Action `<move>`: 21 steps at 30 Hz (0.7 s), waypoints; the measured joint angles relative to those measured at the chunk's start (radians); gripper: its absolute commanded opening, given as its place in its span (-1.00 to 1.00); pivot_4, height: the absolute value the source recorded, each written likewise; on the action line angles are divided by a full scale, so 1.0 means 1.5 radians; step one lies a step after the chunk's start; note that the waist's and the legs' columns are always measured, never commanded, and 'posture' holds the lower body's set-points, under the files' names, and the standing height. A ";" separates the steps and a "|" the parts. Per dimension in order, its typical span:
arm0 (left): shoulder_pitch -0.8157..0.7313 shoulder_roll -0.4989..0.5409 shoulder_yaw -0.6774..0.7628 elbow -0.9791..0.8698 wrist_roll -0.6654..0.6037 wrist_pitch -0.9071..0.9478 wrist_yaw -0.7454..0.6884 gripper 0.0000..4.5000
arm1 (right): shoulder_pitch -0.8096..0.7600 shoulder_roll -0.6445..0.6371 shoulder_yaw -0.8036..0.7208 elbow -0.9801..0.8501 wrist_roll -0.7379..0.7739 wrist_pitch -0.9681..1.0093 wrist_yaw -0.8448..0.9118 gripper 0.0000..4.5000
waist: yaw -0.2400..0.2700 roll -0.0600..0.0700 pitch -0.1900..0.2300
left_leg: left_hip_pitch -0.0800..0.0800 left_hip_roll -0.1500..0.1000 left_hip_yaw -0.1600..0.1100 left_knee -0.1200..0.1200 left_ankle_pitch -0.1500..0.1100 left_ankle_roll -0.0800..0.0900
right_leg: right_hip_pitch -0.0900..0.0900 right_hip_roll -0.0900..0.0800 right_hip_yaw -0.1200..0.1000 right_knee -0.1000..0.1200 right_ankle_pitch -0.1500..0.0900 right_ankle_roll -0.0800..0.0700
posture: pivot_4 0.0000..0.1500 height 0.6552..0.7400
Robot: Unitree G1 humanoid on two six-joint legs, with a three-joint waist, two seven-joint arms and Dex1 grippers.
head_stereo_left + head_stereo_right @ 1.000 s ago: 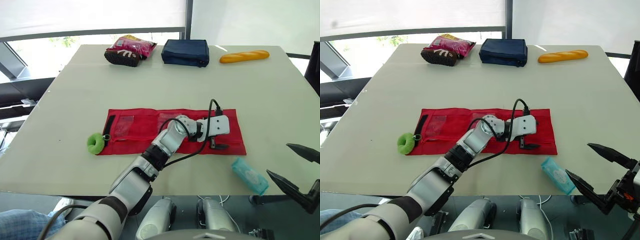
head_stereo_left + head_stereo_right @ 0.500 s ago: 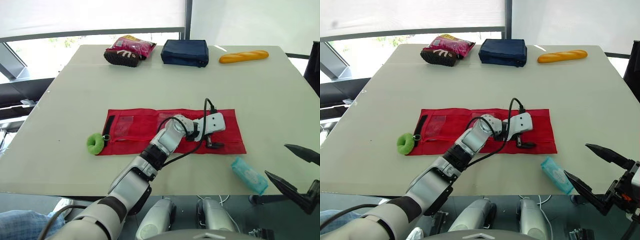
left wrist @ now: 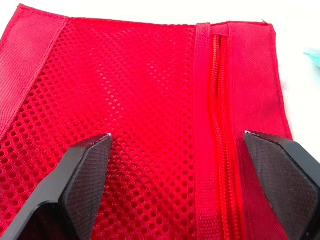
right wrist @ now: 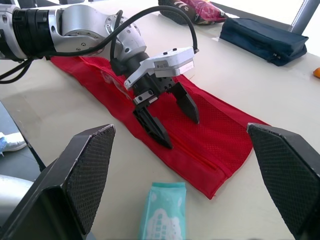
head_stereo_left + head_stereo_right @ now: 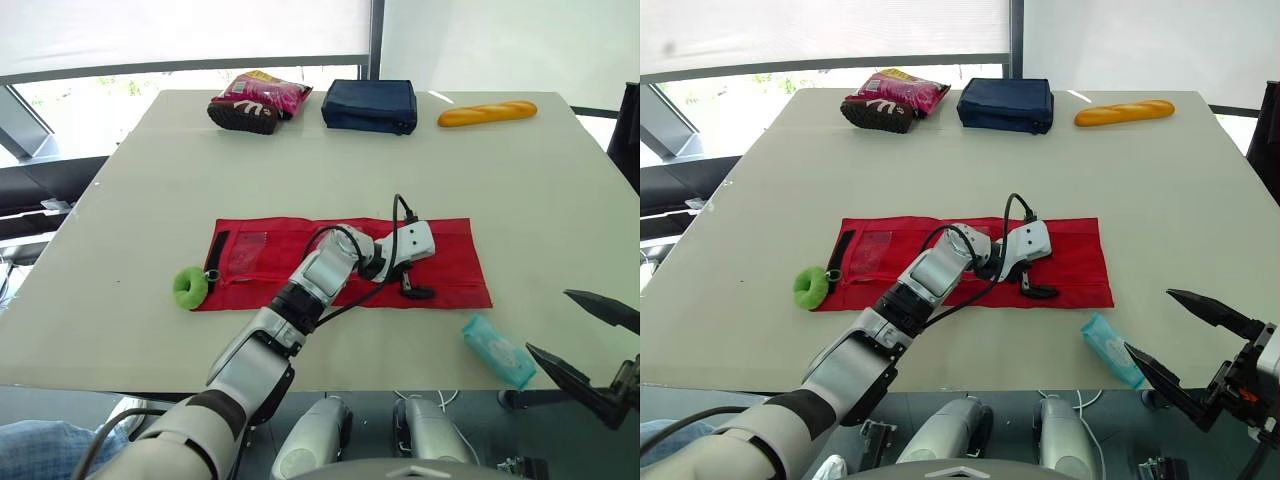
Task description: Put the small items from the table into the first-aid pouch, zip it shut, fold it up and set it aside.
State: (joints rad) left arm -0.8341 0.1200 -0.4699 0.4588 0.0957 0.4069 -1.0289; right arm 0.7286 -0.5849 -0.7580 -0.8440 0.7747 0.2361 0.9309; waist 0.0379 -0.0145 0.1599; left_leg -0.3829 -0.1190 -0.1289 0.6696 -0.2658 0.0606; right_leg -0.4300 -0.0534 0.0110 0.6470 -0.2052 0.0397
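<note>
Pouch (image 5: 255, 282), red, lies flat and unfolded right under the left gripper (image 5: 412, 286), long axis running side to side across the table (image 5: 520, 190). Its right end sits beneath the jaws and the rest stretches away past the arm. Zipper (image 3: 220, 125) runs lengthwise between the two fingers, closer to one, mesh panel by the other. Left jaws spread wide, holding nothing, tips low over the fabric; cannot tell if they touch. Tissue pack (image 5: 498, 351), teal, lies on the table ahead of the right gripper (image 5: 1148, 320), between it and the pouch's near corner, clear of both, long axis roughly in line with the fingers. Right jaws wide open, empty, held above the table.
</note>
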 measured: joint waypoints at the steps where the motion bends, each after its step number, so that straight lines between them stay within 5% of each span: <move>1: -0.003 0.000 0.000 0.004 -0.002 0.001 -0.002 0.24 | 0.000 0.000 0.000 0.000 -0.001 0.000 0.000 1.00 | 0.000 0.000 0.000 | 0.000 0.000 0.000 0.000 0.000 0.000 | 0.000 0.000 0.000 0.000 0.000 0.000 | 1.00 0.75; 7: -0.005 0.000 0.007 0.022 -0.014 0.002 -0.010 -0.98 | 0.000 0.000 0.002 0.000 -0.005 0.000 0.000 1.00 | 0.001 0.000 0.000 | 0.001 0.000 0.000 0.000 0.000 0.000 | 0.001 0.000 0.000 0.000 0.000 0.000 | 1.00 0.75; 21: -0.015 -0.001 0.021 0.045 -0.035 0.001 -0.019 -0.98 | -0.006 0.000 0.008 0.000 -0.005 0.000 -0.001 1.00 | 0.000 0.000 0.000 | 0.001 0.000 0.000 0.000 0.000 0.000 | 0.001 0.000 0.000 0.000 0.000 0.000 | 1.00 0.75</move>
State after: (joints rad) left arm -0.8565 0.1182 -0.4392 0.5268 0.0435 0.4083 -1.0580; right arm 0.7198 -0.5856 -0.7468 -0.8440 0.7673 0.2355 0.9290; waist 0.0378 -0.0144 0.1596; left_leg -0.3816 -0.1190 -0.1289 0.6697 -0.2662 0.0599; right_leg -0.4282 -0.0535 0.0110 0.6468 -0.2052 0.0398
